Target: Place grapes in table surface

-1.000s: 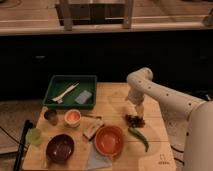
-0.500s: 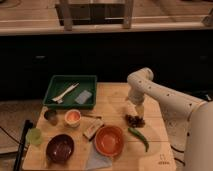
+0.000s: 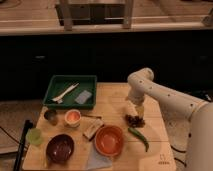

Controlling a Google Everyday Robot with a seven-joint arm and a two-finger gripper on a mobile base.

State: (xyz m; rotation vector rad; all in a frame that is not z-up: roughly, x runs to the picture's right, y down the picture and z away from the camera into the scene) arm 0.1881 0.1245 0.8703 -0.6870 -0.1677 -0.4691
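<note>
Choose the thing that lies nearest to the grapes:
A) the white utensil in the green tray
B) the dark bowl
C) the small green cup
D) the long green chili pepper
D. The grapes are at the right side of the table surface, directly below the gripper, and the green chili pepper lies right next to them.

The table surface (image 3: 112,97) is bare light wood, planked and pretty matt. The green tray (image 3: 72,77) at the far left looks like smooth plastic. The orange bowl (image 3: 109,140) up front has a glossy shine. The grapes (image 3: 135,120) are bumpy and dull. The gripper (image 3: 134,111), pale smooth plastic by the look of it, sits just above them on the right.
</note>
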